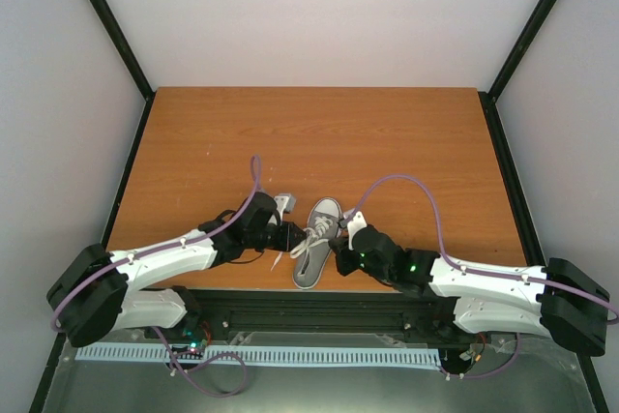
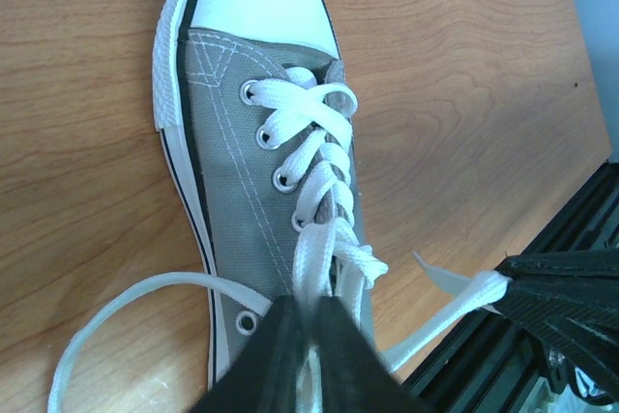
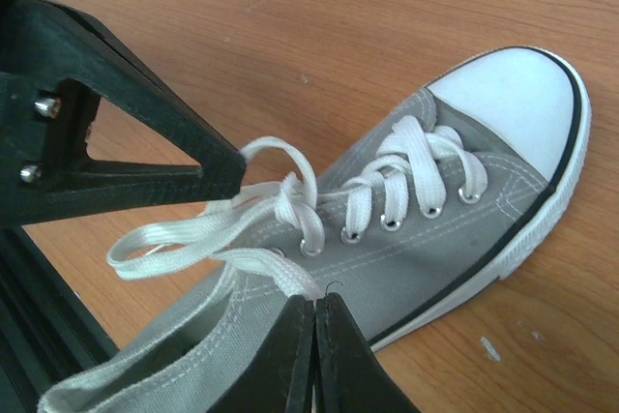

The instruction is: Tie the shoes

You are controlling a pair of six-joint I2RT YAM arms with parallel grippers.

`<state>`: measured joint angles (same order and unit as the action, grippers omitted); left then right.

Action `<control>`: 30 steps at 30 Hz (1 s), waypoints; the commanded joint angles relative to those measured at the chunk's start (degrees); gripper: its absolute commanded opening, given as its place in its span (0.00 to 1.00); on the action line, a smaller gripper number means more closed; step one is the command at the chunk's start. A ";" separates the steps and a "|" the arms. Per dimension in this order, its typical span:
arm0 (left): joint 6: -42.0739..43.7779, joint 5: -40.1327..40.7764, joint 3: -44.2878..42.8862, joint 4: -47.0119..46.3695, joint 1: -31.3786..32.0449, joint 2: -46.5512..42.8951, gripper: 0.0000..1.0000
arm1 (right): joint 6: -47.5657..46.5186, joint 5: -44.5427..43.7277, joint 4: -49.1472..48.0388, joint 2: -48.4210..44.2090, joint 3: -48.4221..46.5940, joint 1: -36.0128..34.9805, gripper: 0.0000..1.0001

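A small grey shoe (image 1: 326,212) with a white toe cap lies on the wooden table between my two arms, toe pointing away from me. Its white laces (image 2: 309,142) are threaded and crossed into a first knot (image 2: 366,260) above the tongue. My left gripper (image 2: 311,305) is at the shoe's left side, shut on a strand of lace rising from that knot. A slack loop of lace (image 2: 116,305) lies on the table to its left. My right gripper (image 3: 316,302) is at the shoe's right side near the heel opening, shut on the other lace (image 3: 280,276).
A black rail (image 1: 319,299) runs along the table's near edge just behind the shoe's heel. The wooden table (image 1: 319,132) stretches away beyond the toe. Black frame posts (image 1: 108,21) rise at the back corners.
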<state>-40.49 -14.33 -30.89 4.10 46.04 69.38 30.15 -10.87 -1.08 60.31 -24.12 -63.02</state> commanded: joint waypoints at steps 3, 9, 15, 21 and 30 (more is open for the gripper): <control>-0.29 0.01 0.25 -2.94 -0.43 -0.87 0.01 | -1.50 0.81 -2.51 2.62 -4.47 0.27 0.03; -0.37 0.68 1.09 -2.84 -0.43 -1.92 0.01 | -3.11 1.70 -3.47 8.48 -8.11 0.27 0.03; -0.39 1.01 1.60 -3.25 -0.43 -2.85 0.01 | -3.26 2.29 -4.87 12.95 -9.73 0.27 0.03; -0.17 0.95 2.24 -3.63 -0.44 -3.95 0.01 | -3.61 2.32 -5.70 16.12 -10.78 0.27 0.03; 1.06 -3.20 3.62 -7.24 -0.43 -4.49 0.01 | -3.19 0.31 -5.46 18.78 -11.62 0.27 0.03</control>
<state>-40.47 -14.87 -27.66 0.78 46.02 65.95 27.20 -8.60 -4.99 78.08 -34.20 -63.02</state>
